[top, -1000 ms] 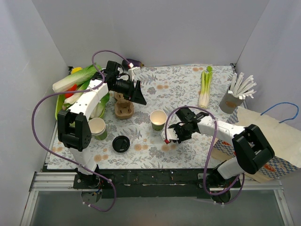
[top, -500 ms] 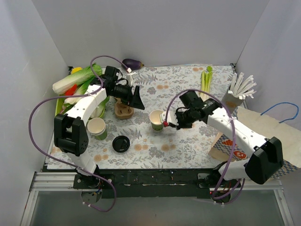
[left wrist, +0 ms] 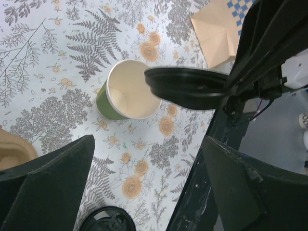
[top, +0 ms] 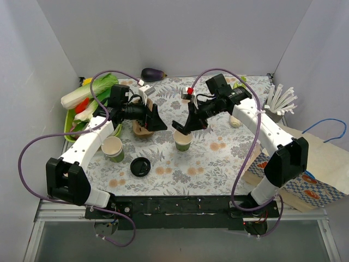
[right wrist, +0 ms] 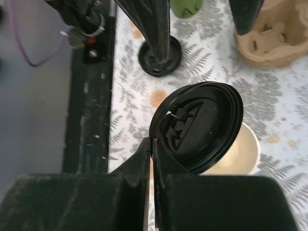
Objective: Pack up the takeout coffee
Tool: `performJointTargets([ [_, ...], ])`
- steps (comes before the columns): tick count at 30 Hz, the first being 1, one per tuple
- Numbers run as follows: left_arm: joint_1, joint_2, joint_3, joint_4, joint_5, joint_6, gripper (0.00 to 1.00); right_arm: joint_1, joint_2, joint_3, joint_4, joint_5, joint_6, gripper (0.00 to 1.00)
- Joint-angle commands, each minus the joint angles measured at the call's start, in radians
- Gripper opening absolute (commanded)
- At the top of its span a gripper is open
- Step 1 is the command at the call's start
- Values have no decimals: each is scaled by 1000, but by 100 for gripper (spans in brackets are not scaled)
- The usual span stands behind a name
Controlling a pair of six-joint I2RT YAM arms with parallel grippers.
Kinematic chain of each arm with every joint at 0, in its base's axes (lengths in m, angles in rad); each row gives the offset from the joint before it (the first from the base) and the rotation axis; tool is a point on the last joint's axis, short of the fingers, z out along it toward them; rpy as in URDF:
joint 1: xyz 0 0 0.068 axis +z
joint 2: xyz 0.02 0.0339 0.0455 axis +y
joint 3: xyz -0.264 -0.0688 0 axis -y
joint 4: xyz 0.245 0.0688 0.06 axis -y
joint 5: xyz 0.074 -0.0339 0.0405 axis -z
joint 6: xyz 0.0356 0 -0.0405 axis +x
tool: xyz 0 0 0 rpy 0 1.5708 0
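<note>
A small green paper cup (top: pixel 183 143) with a cream inside stands lidless mid-table; it also shows in the left wrist view (left wrist: pixel 126 91) and the right wrist view (right wrist: pixel 239 156). My right gripper (top: pixel 184 126) is shut on the edge of a round black lid (right wrist: pixel 198 124), held tilted well above the cup's rim and partly hiding it (left wrist: pixel 185 87) from view. My left gripper (top: pixel 155 117) is open and empty, hovering left of the cup, its fingers (left wrist: pixel 45 187) wide apart.
A second loose black lid (top: pixel 140 166) lies on the table near the front. Stacked lidless green cups (top: pixel 113 148) and a cardboard cup carrier (top: pixel 143 129) stand at left. Vegetables (top: pixel 87 98), an eggplant (top: pixel 152 73), a stirrer cup (top: pixel 277 106) and a paper bag (top: pixel 305 169) ring the edges.
My right gripper has risen from the table right of the cup and swung over it, bringing the lid above the rim. My left gripper drifted slightly toward the cup.
</note>
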Motion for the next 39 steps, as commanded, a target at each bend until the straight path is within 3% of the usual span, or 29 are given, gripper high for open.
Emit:
performJointTargets([
  [1, -14, -27, -19, 66, -55, -26, 98, -51, 48, 21, 91, -340, 262, 1],
  [2, -14, -18, -17, 63, -55, -36, 98, -65, 55, -8, 234, -383, 463, 1],
  [6, -17, -18, -19, 72, -40, -33, 98, -106, 83, -189, 669, -532, 940, 1],
  [14, -19, 34, 7, 74, 46, -30, 98, -149, 157, -253, 936, -560, 1162, 1],
  [39, -59, 276, 124, 108, 107, -18, 98, -217, 255, -322, 1001, -535, 1194, 1],
])
